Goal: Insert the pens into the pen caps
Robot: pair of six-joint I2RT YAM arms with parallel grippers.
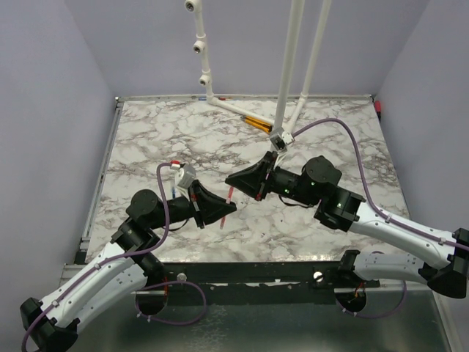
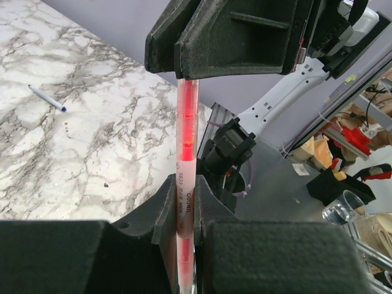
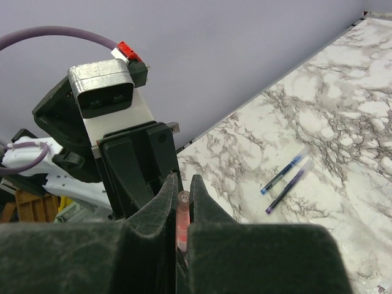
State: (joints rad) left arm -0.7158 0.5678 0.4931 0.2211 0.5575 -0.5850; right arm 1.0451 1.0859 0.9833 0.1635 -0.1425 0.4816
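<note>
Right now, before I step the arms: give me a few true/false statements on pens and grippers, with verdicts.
1. The left gripper and the right gripper are both clamped on the pink-red pen. True.
2. The pink-red pen is lying on the marble table. False: it is held in the air, spanning the gap between the two grippers.
3. A blue pen and a darker pen lie side by side on the table. True.
4. The right gripper holds the orange-and-black sticks. False: they lie near the table's back edge, by the white stand.
</note>
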